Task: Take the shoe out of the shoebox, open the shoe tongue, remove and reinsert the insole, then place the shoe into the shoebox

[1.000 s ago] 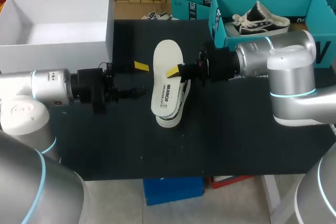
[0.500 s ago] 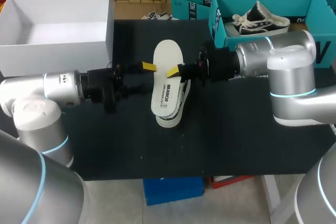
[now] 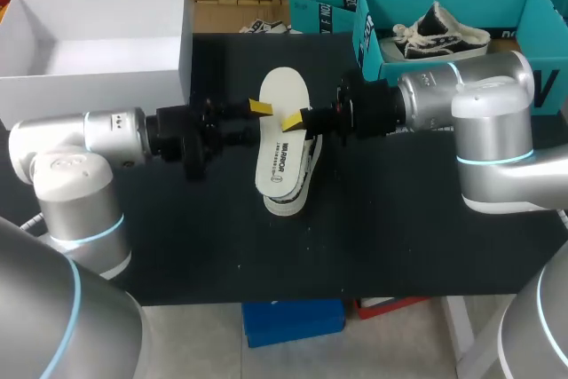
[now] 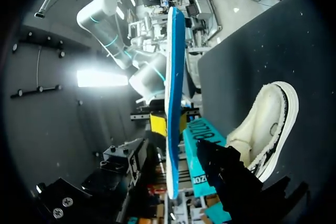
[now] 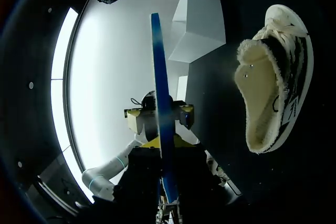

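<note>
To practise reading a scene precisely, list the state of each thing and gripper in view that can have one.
insole: out of the shoe, held in the air over it.
shoe: on the table, outside the shoebox, without its insole.
shoebox: open, nothing in it.
right gripper: shut on the insole.
left gripper: open, a finger on each side of the insole.

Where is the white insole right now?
In the head view the insole is mid-table, held in the air just above the shoe by the right gripper, with the left gripper at its opposite edge.
</note>
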Controlling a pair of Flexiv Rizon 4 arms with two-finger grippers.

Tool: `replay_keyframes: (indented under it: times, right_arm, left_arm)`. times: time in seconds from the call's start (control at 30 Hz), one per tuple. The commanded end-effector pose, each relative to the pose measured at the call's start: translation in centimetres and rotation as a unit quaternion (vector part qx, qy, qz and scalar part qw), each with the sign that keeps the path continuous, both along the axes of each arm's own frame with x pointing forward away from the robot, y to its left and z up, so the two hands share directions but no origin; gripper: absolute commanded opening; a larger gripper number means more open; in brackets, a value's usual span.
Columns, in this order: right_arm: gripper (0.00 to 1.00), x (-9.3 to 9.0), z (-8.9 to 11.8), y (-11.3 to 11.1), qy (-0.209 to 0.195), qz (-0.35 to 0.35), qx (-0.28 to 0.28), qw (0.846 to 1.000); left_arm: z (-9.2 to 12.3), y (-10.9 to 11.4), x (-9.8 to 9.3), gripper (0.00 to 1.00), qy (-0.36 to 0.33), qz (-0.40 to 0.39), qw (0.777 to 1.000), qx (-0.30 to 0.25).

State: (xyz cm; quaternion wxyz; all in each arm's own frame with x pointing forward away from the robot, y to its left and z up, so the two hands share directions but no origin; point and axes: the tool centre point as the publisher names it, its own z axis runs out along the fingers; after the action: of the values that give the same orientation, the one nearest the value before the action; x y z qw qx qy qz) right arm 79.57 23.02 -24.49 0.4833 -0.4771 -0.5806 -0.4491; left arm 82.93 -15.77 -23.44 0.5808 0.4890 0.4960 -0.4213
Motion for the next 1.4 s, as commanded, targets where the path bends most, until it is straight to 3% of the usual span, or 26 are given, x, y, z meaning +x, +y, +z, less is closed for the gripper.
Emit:
replay_keyframes:
  times: [0.03,0.13,0.3,0.33,0.43,0.47,0.73,0.8,1.1,1.4]
  right_arm:
    - [0.0,0.0,-0.1,0.1,0.0,-0.001,-0.001,1.0]
    - [0.0,0.0,-0.1,0.1,0.0,-0.001,-0.001,1.0]
    - [0.0,0.0,-0.1,0.1,0.0,-0.001,-0.001,1.0]
    - [0.0,0.0,-0.1,0.1,0.0,-0.001,-0.001,1.0]
    - [0.0,0.0,-0.1,0.1,0.0,-0.001,-0.001,1.0]
    - [0.0,0.0,-0.1,0.1,0.0,-0.001,-0.001,1.0]
    - [0.0,0.0,0.0,0.1,-0.001,-0.002,0.001,1.0]
    - [1.0,0.0,0.0,0.1,0.0,-0.005,0.0,1.0]
    - [1.0,-0.4,0.3,-1.3,0.001,-0.061,-0.031,0.998]
    - [1.0,-1.4,1.0,-3.4,-0.002,-0.125,-0.072,0.99]
  left_arm:
    - [-0.2,-0.6,0.3,0.46,-0.001,-0.002,1.0,0.001]
    - [-0.4,-0.9,0.6,0.41,-0.001,-0.004,1.0,0.003]
    - [-0.6,-1.3,0.8,0.41,-0.001,-0.007,1.0,0.007]
    - [-0.6,-1.4,0.9,0.37,-0.001,-0.007,1.0,0.008]
    - [-0.6,-1.6,1.0,0.02,-0.003,-0.007,1.0,0.01]
    - [-0.7,-1.7,1.0,0.0,-0.003,-0.007,1.0,0.011]
    - [-0.8,-1.8,1.1,0.0,0.001,-0.006,1.0,0.013]
    - [-0.9,-1.7,1.1,0.0,0.003,-0.006,1.0,0.015]
    - [-1.6,-0.1,0.4,0.0,0.06,-0.005,0.996,0.064]
    - [-2.1,2.1,-2.5,0.0,0.118,-0.023,0.985,0.126]
